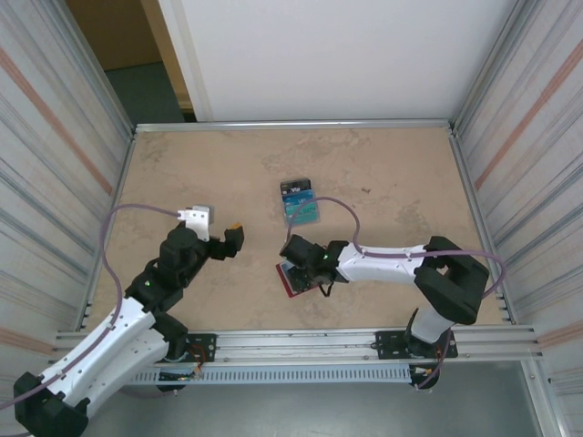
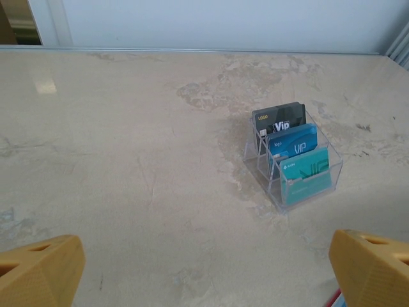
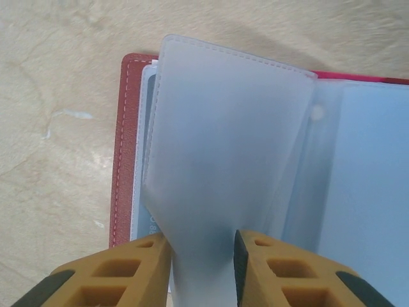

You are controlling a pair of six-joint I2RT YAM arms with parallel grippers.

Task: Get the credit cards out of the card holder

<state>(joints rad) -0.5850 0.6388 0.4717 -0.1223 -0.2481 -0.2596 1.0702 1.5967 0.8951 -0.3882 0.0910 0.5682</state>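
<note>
The left gripper (image 2: 204,280) hangs spread wide and empty, well to the left of the card holder (image 3: 120,160). Three credit cards (image 2: 291,148) stand upright in a clear rack (image 2: 335,169) on the table (image 2: 128,160), just beyond the card holder. The right gripper (image 3: 202,246) is down on the open card holder, its jaws pinched on a lifted clear sleeve (image 3: 223,141).

The sleeve looks floppy, so it probably wants raising just enough to open the pocket mouth. Pulling harder would likely drag the whole card holder. The free left gripper could pin the red cover.

The right wrist view shows the stitching and a pale printed edge under the sleeve, toward the card holder's red border. Whether that is a card, I cannot tell. The overhead view blurs this but shows both arms around the card holder. The left wrist view separates the dark, blue and teal cards.
</note>
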